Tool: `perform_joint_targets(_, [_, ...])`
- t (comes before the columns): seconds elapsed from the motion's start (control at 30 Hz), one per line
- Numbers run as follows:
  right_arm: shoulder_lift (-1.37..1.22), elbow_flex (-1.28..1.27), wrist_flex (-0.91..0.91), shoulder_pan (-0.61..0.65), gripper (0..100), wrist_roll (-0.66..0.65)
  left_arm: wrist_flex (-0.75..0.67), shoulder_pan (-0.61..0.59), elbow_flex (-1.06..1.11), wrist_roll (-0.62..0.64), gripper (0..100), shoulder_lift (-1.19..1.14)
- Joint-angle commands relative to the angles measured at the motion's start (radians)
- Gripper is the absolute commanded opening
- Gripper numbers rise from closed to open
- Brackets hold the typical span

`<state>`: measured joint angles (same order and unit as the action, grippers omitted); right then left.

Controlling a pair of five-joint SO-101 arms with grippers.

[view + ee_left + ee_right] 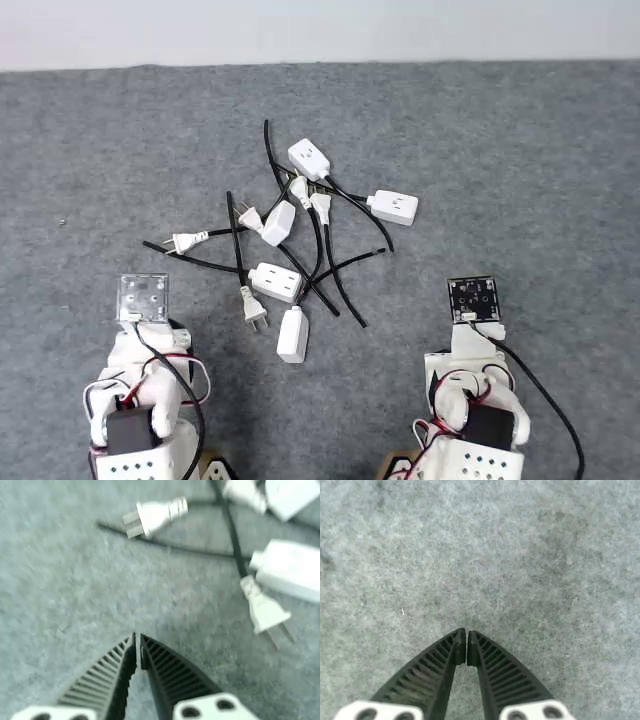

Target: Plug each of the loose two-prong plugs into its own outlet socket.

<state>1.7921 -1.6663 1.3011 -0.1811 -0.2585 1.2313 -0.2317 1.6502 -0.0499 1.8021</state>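
- Our left gripper [137, 639] hangs just above the grey mat [520, 150] with its jaws together and nothing between them. The right gripper [466, 632] is likewise closed and empty, over bare mat.
- The task's things lie in one tangle in the middle of the mat, ahead of and between the two arms. We see white outlet sockets [393, 206] and white two-prong plugs [248, 217], each on a short black cord [340, 285], and the cords cross one another.
- The nearest plug [254, 312] lies on the left arm's side of the tangle, prongs toward the arms, just beside a socket block [275, 282].
- An outer plug [185, 241] sits at the tangle's edge with its prongs pointing away from the pile.
- In the thick of the pile we cannot tell whether any plug is already seated.
- We judge these pieces light and rigid, with smooth plastic shells that could slip in the jaws. The cords look limp and would probably drag neighbouring pieces along.
- We would hold a plug across the flat sides of its body, just behind the prongs. We would not hold it by the cord or by the thin prongs, which could bend.
- A socket this light would likely slide on the mat when pushed. The other gripper should clamp its block across the sides, leaving the slotted face open.
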Motion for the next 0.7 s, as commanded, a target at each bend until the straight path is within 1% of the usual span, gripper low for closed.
perform_joint_targets(0.0, [0.001,-0.018,-0.012,0.002,0.9,-0.009,-0.025,0.002,-0.076,-0.008,2,0.018])
perform_joint_targets(0.07, [0.001,-0.018,-0.012,0.002,0.9,-0.009,-0.008,0.002,-0.076,-0.008,2,0.018])
perform_joint_targets(0.17, [0.001,-0.018,-0.012,0.004,1.1,-0.006,0.075,0.002,-0.091,-0.009,2,0.018])
perform_joint_targets(0.23, [0.001,-0.018,-0.012,0.025,1.1,-0.002,0.068,0.002,-0.091,-0.011,2,0.018])
perform_joint_targets(0.3, [0.001,-0.018,-0.010,0.065,0.9,-0.005,0.052,0.008,-0.090,-0.011,2,0.018])
perform_joint_targets(0.37, [0.001,-0.018,-0.004,0.087,0.9,-0.009,-0.014,0.008,-0.091,-0.009,2,0.018])
perform_joint_targets(0.47, [0.001,-0.018,-0.002,0.070,1.0,-0.009,-0.153,0.009,-0.068,0.000,2,0.018])
perform_joint_targets(0.53, [0.002,-0.015,-0.001,0.048,1.2,-0.011,-0.209,0.009,-0.042,-0.005,2,0.018])
perform_joint_targets(0.67, [0.002,0.025,-0.041,0.025,1.3,-0.012,-0.176,-0.012,-0.058,-0.009,2,0.017])
